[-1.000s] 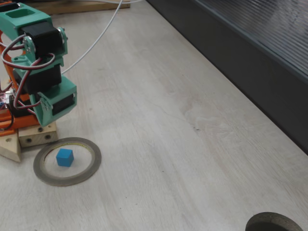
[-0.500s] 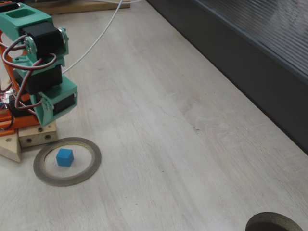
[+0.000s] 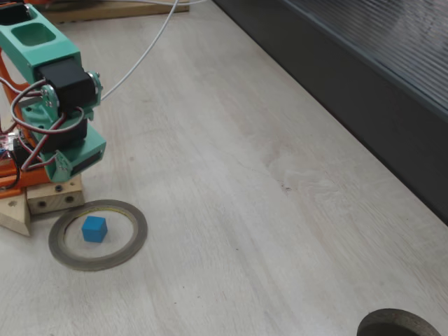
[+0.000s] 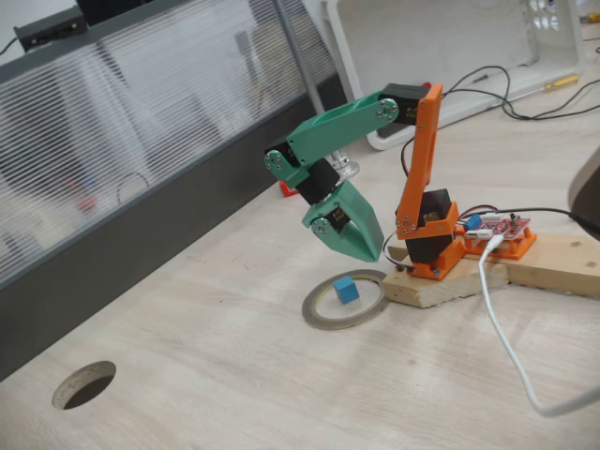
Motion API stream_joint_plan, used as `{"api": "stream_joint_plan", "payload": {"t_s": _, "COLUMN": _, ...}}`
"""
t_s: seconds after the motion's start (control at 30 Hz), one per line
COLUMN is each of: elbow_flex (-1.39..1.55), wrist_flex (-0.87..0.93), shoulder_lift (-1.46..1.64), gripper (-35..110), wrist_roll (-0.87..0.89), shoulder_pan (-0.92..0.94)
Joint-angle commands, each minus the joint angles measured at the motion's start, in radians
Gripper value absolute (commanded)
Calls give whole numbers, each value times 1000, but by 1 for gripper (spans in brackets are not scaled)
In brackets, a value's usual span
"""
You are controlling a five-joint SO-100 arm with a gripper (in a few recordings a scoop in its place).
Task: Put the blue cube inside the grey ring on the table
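Both fixed views showed the small bright blue cube resting on the pale wood-grain table inside the hole of the thin flat grey ring, apart from its inner rim. The green two-finger gripper hung above the ring, tip pointing down (clear of the cube). Its jaws appeared together; nothing was held. 1 white cable ran beside the wooden base block.
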Motion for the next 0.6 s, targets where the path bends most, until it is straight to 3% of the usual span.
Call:
{"api": "stream_joint_plan", "payload": {"t_s": 0.0, "elbow_flex": 18, "wrist_flex": 20, "shoulder_lift": 28, "gripper": 0, "wrist_roll": 15, "shoulder_pan": 12}}
{"api": "stream_joint_plan", "payload": {"t_s": 0.57, "elbow_flex": 20, "wrist_flex": 12, "shoulder_lift": 14, "gripper": 0, "wrist_roll": 11, "shoulder_pan": 18}}
